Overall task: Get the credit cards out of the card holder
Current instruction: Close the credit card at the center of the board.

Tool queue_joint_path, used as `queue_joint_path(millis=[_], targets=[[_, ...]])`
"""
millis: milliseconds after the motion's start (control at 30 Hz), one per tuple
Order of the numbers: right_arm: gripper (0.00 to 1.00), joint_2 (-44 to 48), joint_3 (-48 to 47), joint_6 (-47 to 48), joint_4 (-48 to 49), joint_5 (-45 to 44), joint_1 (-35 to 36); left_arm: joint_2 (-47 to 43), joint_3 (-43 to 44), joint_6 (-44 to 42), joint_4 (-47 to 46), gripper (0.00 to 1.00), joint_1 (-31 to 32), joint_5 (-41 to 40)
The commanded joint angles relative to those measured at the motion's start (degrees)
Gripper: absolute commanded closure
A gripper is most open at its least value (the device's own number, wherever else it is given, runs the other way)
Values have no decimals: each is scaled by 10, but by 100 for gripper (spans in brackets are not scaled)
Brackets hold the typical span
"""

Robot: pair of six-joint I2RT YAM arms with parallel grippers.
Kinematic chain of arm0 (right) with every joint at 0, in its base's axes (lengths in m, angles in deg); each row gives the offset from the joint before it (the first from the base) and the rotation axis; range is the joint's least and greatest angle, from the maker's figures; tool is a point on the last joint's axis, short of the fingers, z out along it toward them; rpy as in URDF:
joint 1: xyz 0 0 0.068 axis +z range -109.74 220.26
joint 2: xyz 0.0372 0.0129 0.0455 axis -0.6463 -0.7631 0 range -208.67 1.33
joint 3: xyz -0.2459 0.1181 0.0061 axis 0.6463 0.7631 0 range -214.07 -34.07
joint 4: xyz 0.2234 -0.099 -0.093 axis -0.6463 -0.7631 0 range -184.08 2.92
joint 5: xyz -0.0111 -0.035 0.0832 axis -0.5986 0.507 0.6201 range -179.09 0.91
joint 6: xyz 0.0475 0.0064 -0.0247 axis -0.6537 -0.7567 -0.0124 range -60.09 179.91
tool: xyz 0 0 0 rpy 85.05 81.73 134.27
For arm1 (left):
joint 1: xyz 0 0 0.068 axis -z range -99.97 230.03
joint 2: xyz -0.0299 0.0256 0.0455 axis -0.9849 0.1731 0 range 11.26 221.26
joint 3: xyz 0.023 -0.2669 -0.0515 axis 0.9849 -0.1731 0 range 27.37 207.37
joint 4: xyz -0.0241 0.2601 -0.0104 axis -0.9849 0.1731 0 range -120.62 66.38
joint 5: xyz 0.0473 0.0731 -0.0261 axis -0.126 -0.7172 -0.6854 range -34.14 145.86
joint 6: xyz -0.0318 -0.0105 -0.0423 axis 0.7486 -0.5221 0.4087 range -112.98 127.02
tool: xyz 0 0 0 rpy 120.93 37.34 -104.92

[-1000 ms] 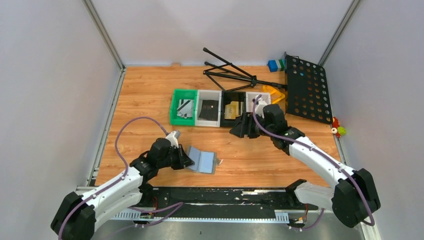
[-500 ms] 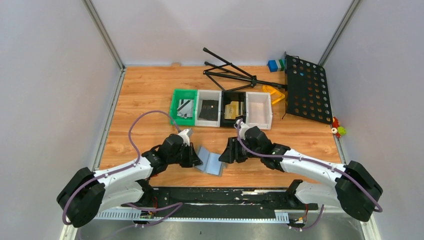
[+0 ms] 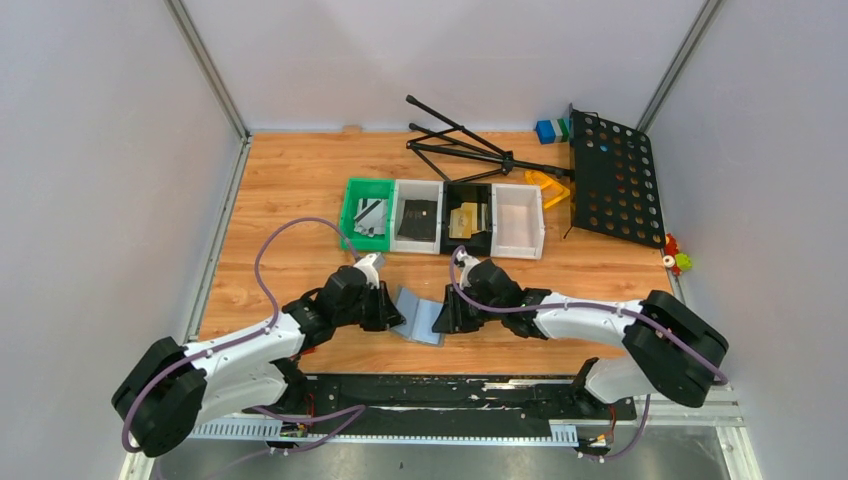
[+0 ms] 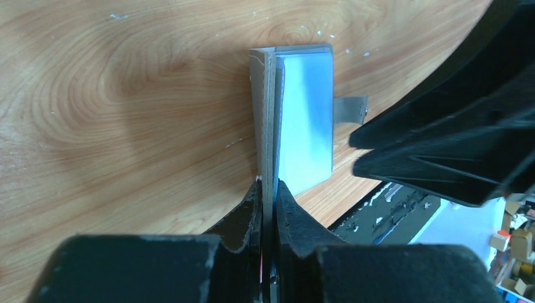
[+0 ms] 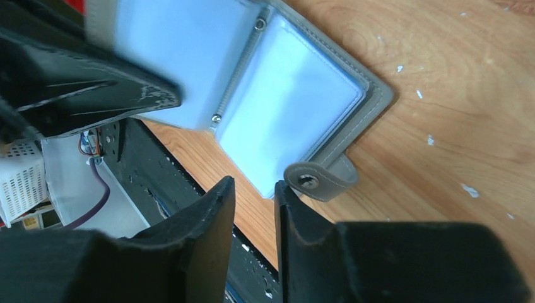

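The holder (image 3: 418, 315) by the bench's (image 3: 300, 190) front edge looks light and floppy. Left gripper (image 4: 268, 184) pinches its stiffer cover edge; right gripper (image 5: 252, 189) is slightly apart, empty.

You are looking at a wooden tabletop (image 3: 300, 180) that fills the middle of the top view, its warm grain flecked with small white specks. Plain pale grey walls (image 3: 450, 60) close it in at the back and both sides. Slim metal posts (image 3: 205, 65) run up at upper left and upper right. The light is even, with faint shadows. A black rail (image 3: 450, 390) lies along the lower edge.
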State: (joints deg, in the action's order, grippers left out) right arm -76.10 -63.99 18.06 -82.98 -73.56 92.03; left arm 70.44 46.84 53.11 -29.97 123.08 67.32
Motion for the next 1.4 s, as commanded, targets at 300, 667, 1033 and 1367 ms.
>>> queue_joint_path(millis=[300, 667, 1033, 1367], targets=[[100, -71, -27, -14, 42, -9, 17, -34, 1, 7, -28, 82, 2, 8], [100, -72, -26, -16, 37, -9, 18, -47, -2, 22, -26, 71, 2, 16], [100, -75, -29, -13, 37, -6, 19, -64, 4, 19, -11, 63, -30, 47], [100, -89, -36, -14, 40, 1, 22, -63, -9, 28, -42, 65, -67, 109]])
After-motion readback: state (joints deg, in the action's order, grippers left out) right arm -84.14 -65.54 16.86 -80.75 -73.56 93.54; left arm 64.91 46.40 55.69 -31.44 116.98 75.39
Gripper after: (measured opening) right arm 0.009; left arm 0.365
